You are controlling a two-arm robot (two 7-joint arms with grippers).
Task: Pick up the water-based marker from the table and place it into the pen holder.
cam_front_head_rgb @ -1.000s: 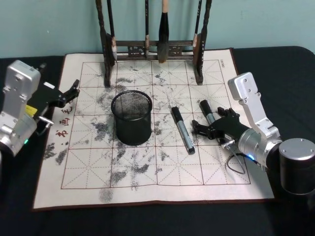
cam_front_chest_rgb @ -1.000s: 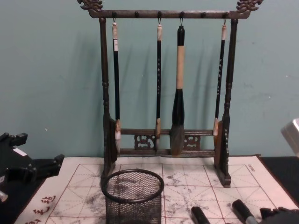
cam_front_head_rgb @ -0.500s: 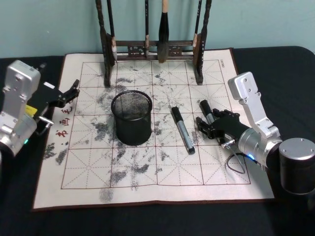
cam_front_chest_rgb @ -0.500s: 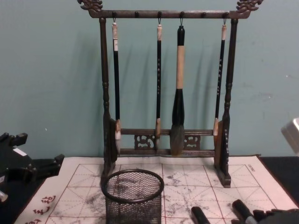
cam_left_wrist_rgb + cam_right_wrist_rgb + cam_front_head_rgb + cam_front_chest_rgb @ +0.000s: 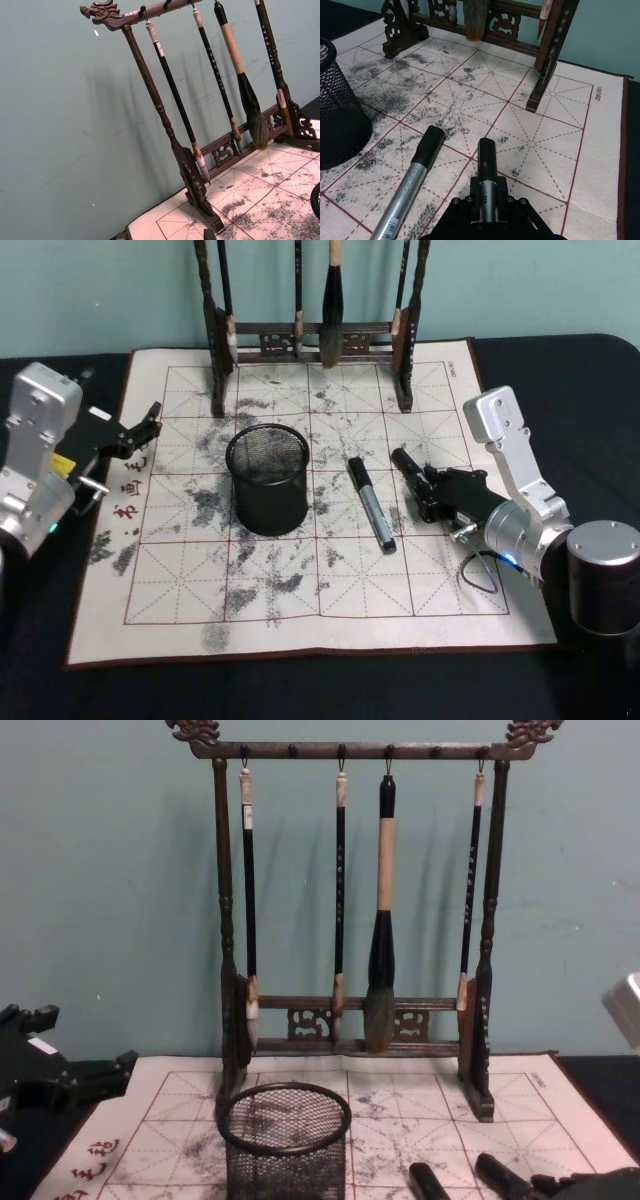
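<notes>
black-capped silver marker in the black right gripper; to its left, black mesh pen holder on white, red-gridded, ink-smudged mat.

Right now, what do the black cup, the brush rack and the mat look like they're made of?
The cup looks like black wire mesh, probably painted metal: you see through its wall. The brush rack seems dark carved wood with a dull sheen. The mat looks like felt or cloth, matte and ink-stained; which one is unclear.
</notes>
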